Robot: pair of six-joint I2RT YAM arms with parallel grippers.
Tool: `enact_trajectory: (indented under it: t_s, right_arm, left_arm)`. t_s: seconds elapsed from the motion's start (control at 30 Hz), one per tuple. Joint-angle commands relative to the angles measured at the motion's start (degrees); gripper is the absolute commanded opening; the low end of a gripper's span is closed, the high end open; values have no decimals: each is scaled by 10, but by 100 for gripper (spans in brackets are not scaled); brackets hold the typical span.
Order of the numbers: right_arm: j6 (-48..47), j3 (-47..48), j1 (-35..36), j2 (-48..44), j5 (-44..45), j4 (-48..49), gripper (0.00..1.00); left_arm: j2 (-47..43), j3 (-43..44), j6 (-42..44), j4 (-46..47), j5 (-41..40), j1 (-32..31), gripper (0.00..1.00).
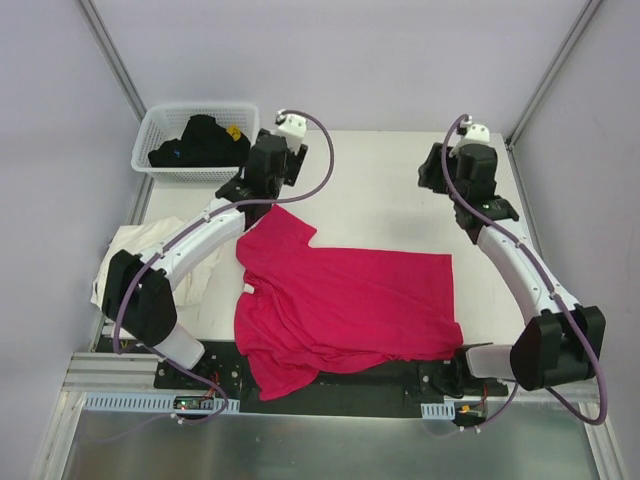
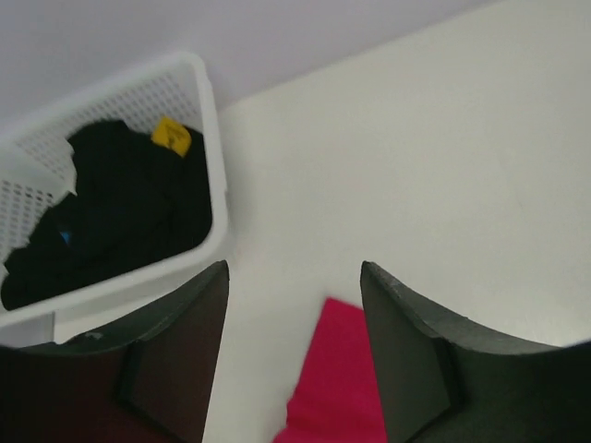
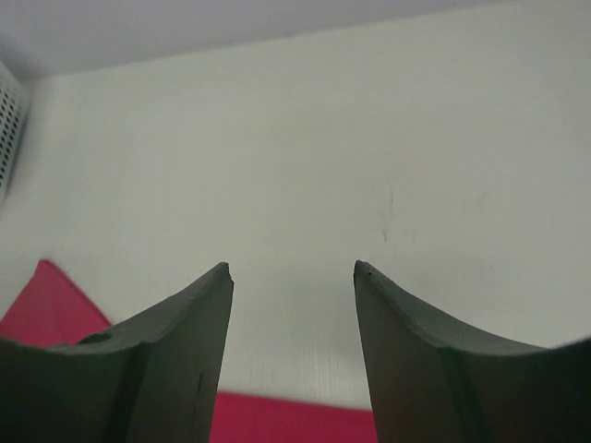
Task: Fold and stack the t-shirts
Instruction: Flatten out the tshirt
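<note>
1 magenta t-shirt point(image 1: 345, 300) | 1 cream t-shirt point(image 1: 125, 250) | 1 basket point(image 1: 143, 150) | 2 grippers point(image 2: 294, 269) point(image 3: 293, 268) parted, empty

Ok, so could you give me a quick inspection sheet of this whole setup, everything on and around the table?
Surface: white table, no spills seen.
Job's things: red shirt spread out mid-table, its near part lying over the front edge; cream shirt crumpled at the left edge, partly under the left arm.
Clutter: white basket at the far left corner, holding black cloth with a yellow tag.
Grippers: left gripper open above the red shirt's far sleeve; right gripper open over bare table; neither holds anything.
Cables: purple cables loop along both arms.
Surroundings: pale walls, metal posts; nothing else seen.
</note>
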Motion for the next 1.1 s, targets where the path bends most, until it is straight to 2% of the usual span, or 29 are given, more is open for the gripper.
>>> enact_trajectory:
  t_s: [0.0,0.13,0.3,0.43,0.73,1.07]
  right_arm:
    - [63,-11,35,10,-20,-72,57]
    - [92,-27,66,35,-33,-136,54]
    - [116,-56,102,43,-42,-173,54]
    - [141,-78,124,28,-71,-216,53]
    - [178,-147,138,1,-102,-238,52]
    - [200,-194,146,46,-109,-198,51]
  left_arm:
    - [20,-24,-124,-134,6,-21,52]
    - [48,-22,-187,-198,34,-37,42]
    - [65,-9,-223,-264,77,-54,36]
    - [67,-3,-241,-295,94,-67,35]
    - [65,-24,-275,-339,148,-87,36]
    - [104,-57,-316,-367,164,-108,35]
